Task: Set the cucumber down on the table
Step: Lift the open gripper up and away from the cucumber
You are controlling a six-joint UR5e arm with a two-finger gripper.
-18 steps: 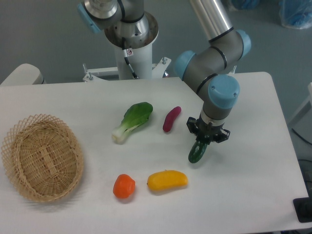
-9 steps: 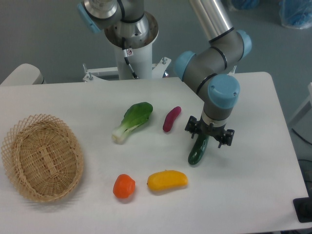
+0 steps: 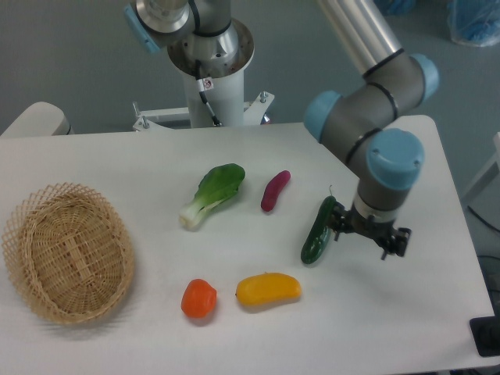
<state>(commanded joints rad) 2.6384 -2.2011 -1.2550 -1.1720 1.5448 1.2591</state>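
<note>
Surface (image 3: 117,164), white, carries the cucumber (image 3: 318,230), lying flat and free. Its long axis runs from far-right to near-left. Gripper (image 3: 367,233) hangs just right of the cucumber, jaws apart, holding nothing. Release looks done; withdrawal seems next.

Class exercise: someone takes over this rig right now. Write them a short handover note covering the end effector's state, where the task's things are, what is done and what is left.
End effector: open, holding nothing, beside the cucumber on its right and clear of it.
Cucumber: lying flat on the table, right of the purple eggplant and above the yellow pepper. It touches neither.
Done: the cucumber is placed and released.
Left: probably only to pull the arm back. Nothing else of the job looks open.
Also on the table: bok choy, an orange vegetable and the wicker basket at the left, which shows nothing inside.
</note>
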